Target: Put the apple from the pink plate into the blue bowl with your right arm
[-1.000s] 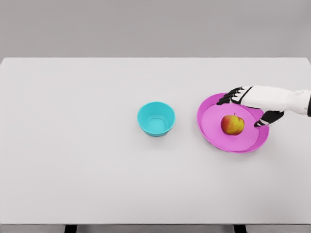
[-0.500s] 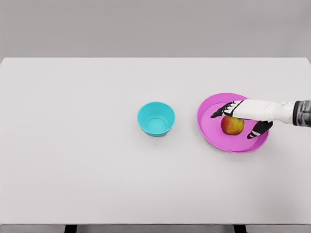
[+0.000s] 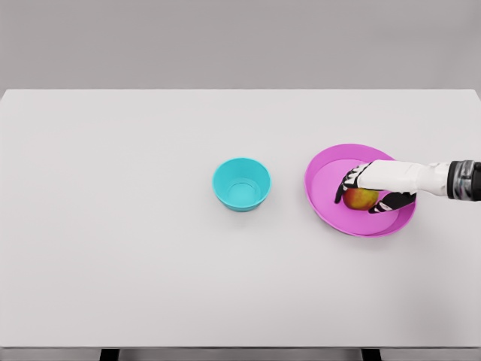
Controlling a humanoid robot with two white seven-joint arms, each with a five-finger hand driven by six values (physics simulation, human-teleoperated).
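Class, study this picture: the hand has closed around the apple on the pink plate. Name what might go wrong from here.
1. The right hand covers the apple mostly from above, so it may slip when lifted.
2. The blue bowl is small; a release off-centre could hit the rim.
3. The pink plate might get dragged.

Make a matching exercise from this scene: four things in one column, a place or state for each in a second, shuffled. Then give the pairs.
Things:
1. apple
2. blue bowl
3. pink plate
4. right robot hand

Places or states:
A. empty, near the table's middle
B. curled over the fruit
C. on the plate, under the fingers
D. right of the bowl, holding the fruit

Pairs: 1-C, 2-A, 3-D, 4-B
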